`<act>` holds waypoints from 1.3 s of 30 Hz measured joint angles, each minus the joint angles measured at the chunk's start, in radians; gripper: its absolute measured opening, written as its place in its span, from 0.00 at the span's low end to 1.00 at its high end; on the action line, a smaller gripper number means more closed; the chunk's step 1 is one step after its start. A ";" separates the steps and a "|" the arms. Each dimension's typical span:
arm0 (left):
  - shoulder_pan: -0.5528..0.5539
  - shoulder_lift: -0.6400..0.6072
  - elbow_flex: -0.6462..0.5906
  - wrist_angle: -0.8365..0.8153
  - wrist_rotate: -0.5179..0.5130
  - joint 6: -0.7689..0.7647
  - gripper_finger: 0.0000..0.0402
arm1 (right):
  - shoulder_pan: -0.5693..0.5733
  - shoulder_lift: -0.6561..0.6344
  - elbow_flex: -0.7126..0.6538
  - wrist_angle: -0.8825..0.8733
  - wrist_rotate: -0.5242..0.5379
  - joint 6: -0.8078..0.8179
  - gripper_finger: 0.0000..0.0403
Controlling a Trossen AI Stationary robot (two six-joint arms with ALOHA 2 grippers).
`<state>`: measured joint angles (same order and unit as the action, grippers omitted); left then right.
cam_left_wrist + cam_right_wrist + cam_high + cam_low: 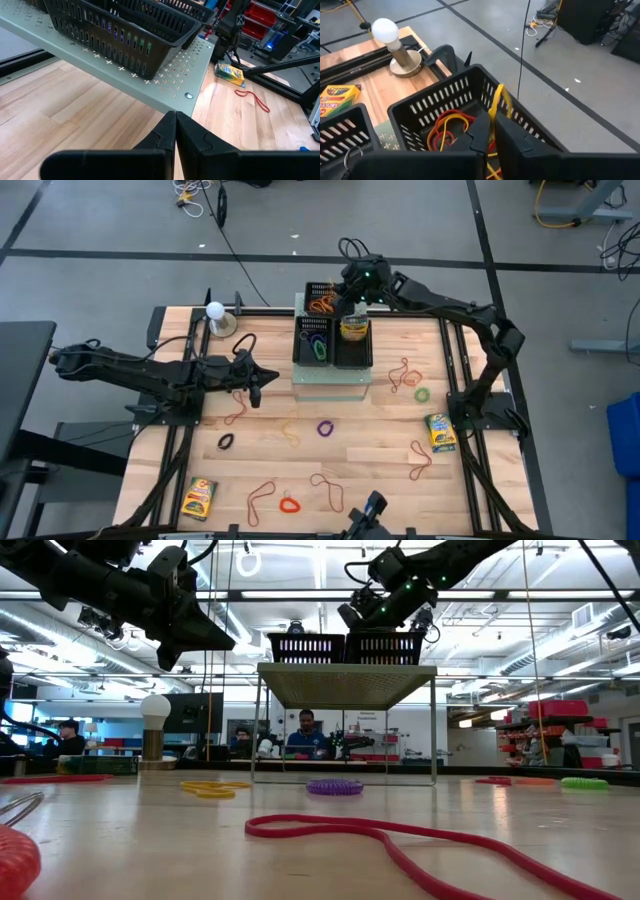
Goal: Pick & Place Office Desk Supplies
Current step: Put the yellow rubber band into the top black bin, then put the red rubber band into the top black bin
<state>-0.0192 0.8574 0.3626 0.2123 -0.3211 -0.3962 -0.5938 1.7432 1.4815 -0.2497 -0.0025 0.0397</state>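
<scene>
Partly done. Right claw (492,131) over the far mesh tray (415,107), fingers near-closed around a yellow rubber band (498,100) hanging into the tray among orange and red bands (451,125). Left claw (175,131) closed and empty, hovering beside the pale-green box (165,75). One crayon box (354,328) and coloured loops already binned (exact count unclear). Still loose on the desk (380,470): two crayon boxes (440,431), a purple loop (325,427), and several thin bands (420,459).
</scene>
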 joint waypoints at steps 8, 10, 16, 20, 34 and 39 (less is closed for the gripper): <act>0.000 0.000 0.000 0.000 0.000 0.000 0.04 | 0.000 -0.004 0.000 0.000 0.005 0.028 0.29; 0.000 0.000 0.000 0.000 0.000 0.000 0.04 | 0.000 -0.014 0.000 0.000 0.005 0.032 0.33; 0.000 0.000 0.000 0.000 0.000 0.000 0.04 | 0.002 -0.110 0.000 -0.073 -0.007 0.091 0.38; 0.000 0.000 0.000 0.000 0.000 0.000 0.04 | 0.016 -0.233 0.000 -0.207 -0.051 0.108 0.29; 0.000 0.000 0.000 0.065 0.000 0.000 0.04 | 0.404 -0.614 -0.207 -0.490 0.203 0.193 0.01; 0.000 0.000 0.000 0.065 0.000 0.000 0.04 | 0.517 -0.734 -0.434 -0.332 0.259 0.316 0.02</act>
<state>-0.0192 0.8574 0.3622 0.2769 -0.3211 -0.3965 -0.0769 1.0087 1.0471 -0.5819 0.2568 0.3555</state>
